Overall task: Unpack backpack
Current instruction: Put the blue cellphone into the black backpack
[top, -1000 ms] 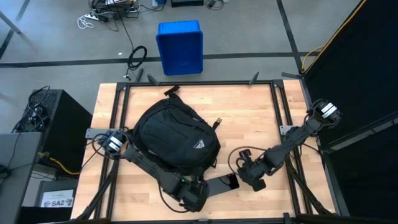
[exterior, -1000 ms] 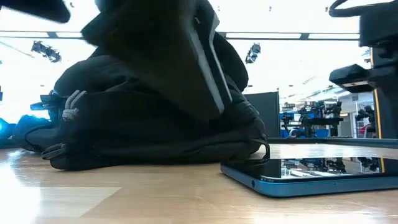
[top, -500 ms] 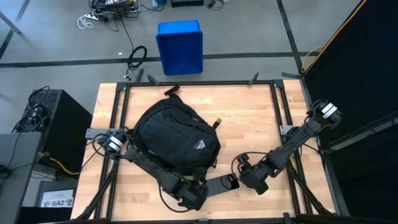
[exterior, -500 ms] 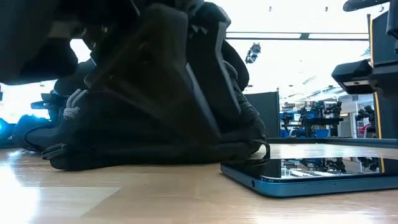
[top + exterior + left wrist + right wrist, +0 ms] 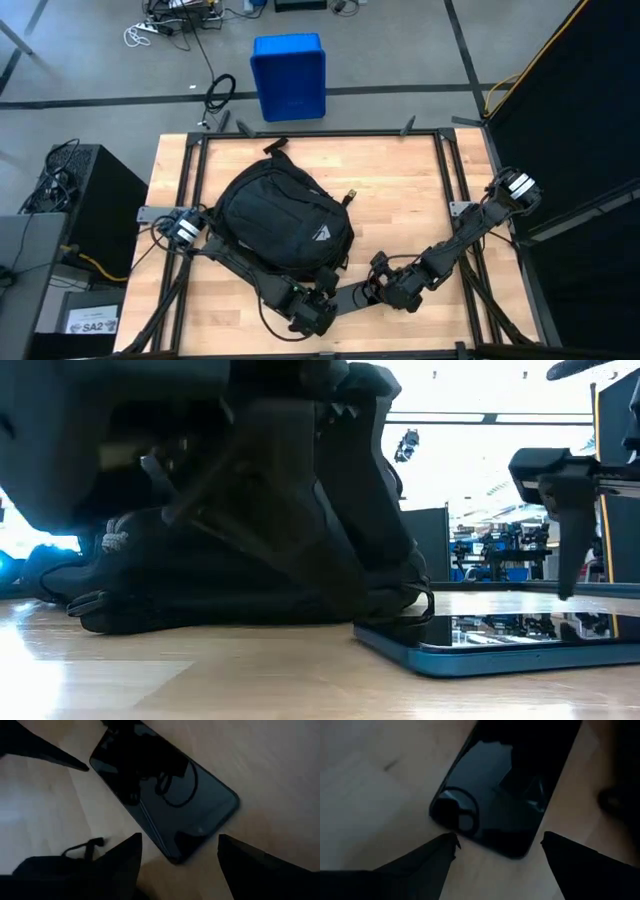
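The backpack [image 5: 285,222] lies flat at the middle of the table [image 5: 410,190], logo side up, and a dark phone [image 5: 500,638] rests screen-up on the bare wood just beside its near edge. We judge the phone to be an unpacked item, set clear of the bag so that either arm can reach it.

Both grippers hang low over the phone. The left gripper [image 5: 177,855] has its 2 fingers spread wide, 1 on each side of the phone's end, holding nothing. The right gripper [image 5: 497,847] likewise shows 2 fingers parted across the opposite end, with the phone lying free between them; we read this as the gripper opening around it.

Compared with the high view of 1 second earlier, the right gripper has moved toward the left one, so the 2 now nearly meet over the phone, and its fingers have gone from closed to parted. The left arm now fills more of the low view. The backpack and the blue bin [image 5: 289,75] beyond the table have not shifted.
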